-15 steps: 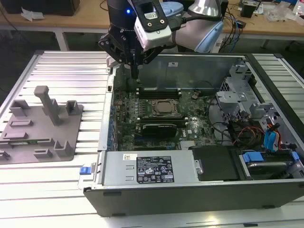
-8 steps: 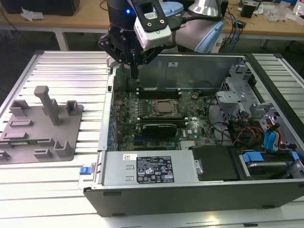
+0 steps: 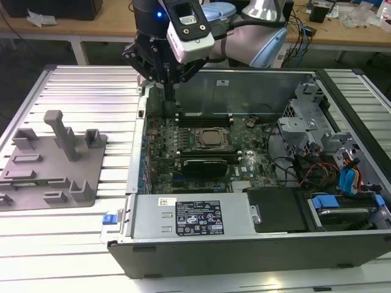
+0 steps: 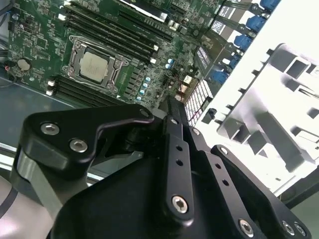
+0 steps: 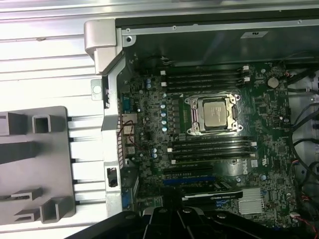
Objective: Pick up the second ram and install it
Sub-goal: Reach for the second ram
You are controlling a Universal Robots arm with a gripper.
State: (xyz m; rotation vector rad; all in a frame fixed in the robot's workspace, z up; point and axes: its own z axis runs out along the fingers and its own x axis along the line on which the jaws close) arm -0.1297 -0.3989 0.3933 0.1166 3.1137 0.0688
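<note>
1. Table (image 3: 79,85): slatted aluminium, carrying everything listed below.
2. Computer case (image 3: 244,250): dark grey, lid off, lying open side up.
3. Arm (image 3: 256,36): pale grey, reaching over the far wall of the case.
4. Holder plate (image 3: 88,162): grey, with upright posts and pockets. It lies on the table at the exterior view's left, just beside the case.
5. Motherboard (image 5: 149,129): green, lying flat on the case floor.
6. Power supply (image 3: 195,213): silver box with a black label, set along the near wall.
7. Drive cage (image 3: 305,131): bare metal, at the exterior view's right, with blue connectors (image 3: 347,180) nearby.
8. Gripper (image 4: 172,103): black. It hangs over the motherboard's far corner at the exterior view's left, above the board's edge. The claw is narrow, its fingers drawn together to a single tip.
9. Expansion card (image 5: 212,191): black, seated just on the near side of the nearer memory slots.
10. Memory slots (image 5: 204,79): dark parallel rows with white latches, in two banks on either side of the processor.
11. Second ram: it cannot be told apart from the dark rows of the slots, so its place cannot be given.
12. Processor (image 5: 215,113): square and silver, in a metal frame at the board's middle.
13. Coin cell (image 5: 272,81): round, near one end of a slot bank.
</note>
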